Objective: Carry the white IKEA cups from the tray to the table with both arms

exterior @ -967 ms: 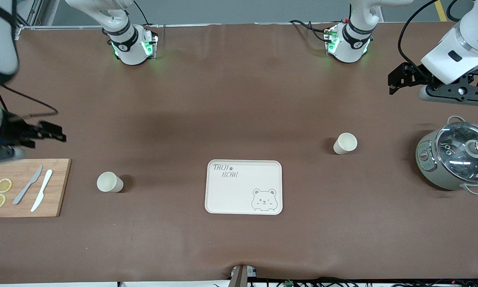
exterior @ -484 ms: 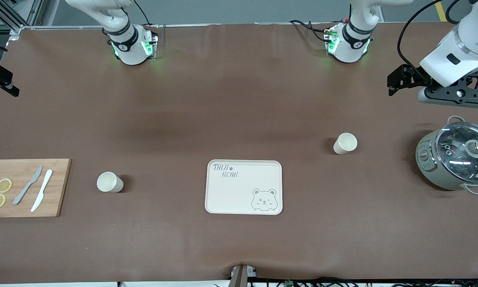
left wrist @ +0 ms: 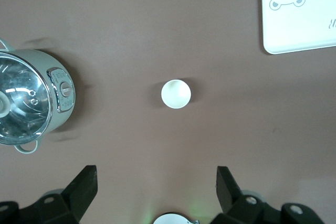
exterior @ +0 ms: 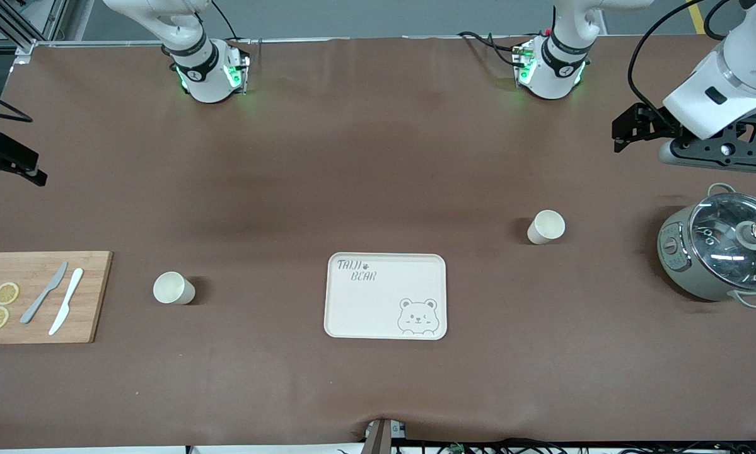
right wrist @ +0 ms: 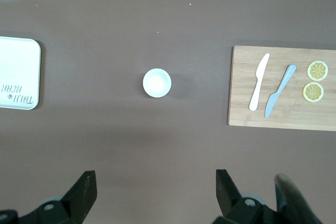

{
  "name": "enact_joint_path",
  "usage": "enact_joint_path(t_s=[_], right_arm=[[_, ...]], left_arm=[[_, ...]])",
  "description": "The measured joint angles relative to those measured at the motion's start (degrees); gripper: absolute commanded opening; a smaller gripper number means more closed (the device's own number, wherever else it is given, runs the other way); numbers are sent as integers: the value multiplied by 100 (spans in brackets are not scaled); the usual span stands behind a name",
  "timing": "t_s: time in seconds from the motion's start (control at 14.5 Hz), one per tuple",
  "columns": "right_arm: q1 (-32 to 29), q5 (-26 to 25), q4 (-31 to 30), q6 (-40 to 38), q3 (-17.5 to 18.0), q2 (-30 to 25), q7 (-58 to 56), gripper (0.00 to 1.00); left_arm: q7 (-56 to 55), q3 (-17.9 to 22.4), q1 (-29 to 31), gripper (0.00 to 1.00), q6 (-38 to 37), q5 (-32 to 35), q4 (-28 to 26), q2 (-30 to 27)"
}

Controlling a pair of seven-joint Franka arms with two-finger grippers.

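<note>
Two white IKEA cups upright on brown table cloth (exterior: 378, 157), well apart, either side of cream bear tray (exterior: 385, 296). One cup (exterior: 546, 227) (left wrist: 176, 94) toward left arm's end, farther from front camera than tray, between tray and grey-green lidded pot (exterior: 718, 252) (left wrist: 31, 100). Other cup (exterior: 173, 288) (right wrist: 157, 83) toward right arm's end, level with tray, between tray and wooden cutting board (exterior: 40, 296) (right wrist: 283, 88) bearing two knives and two lemon slices. Left gripper (exterior: 630, 126) (left wrist: 156, 190) raised over table near pot, fingers spread wide, holding nothing. Right gripper (exterior: 9, 165) (right wrist: 156, 192) raised at table's edge, over area farther from front camera than cutting board, fingers likewise spread wide, empty.
</note>
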Motion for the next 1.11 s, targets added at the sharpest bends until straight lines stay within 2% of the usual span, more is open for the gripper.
enact_joint_path(t_s=[0.69,1.11], right_arm=[[390,1,1,-7,36,63,931,100],[457,-10,1,-14,27,63,1024,100]], left_arm=[[0,0,3,100,0,0,0,20],[0,0,4,100,0,0,0,38]])
